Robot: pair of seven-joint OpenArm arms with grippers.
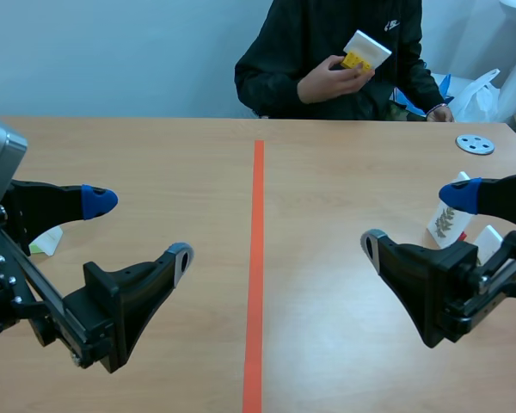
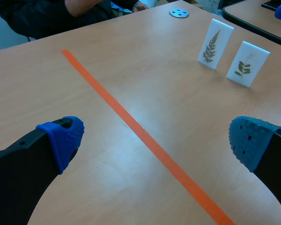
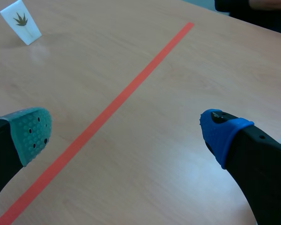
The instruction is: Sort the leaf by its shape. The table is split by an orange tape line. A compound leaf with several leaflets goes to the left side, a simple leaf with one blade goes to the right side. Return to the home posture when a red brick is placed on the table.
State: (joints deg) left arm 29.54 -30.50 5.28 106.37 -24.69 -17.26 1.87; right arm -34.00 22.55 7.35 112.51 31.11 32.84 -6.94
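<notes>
Fern card (image 2: 216, 43) is standing at one o'clock from the left gripper (image 2: 154, 140); it and the right gripper (image 3: 126, 133) are gaping wide.

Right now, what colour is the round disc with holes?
Grey round disc, clearest in the scene view.

Wooden table (image 1: 344, 172), split by an orange tape line (image 1: 256, 258). Right of it: upright fern card (image 2: 215, 43), sprig card (image 2: 247, 63), grey disc (image 1: 475, 144). Left: palmate-leaf card (image 3: 20, 21).
</notes>
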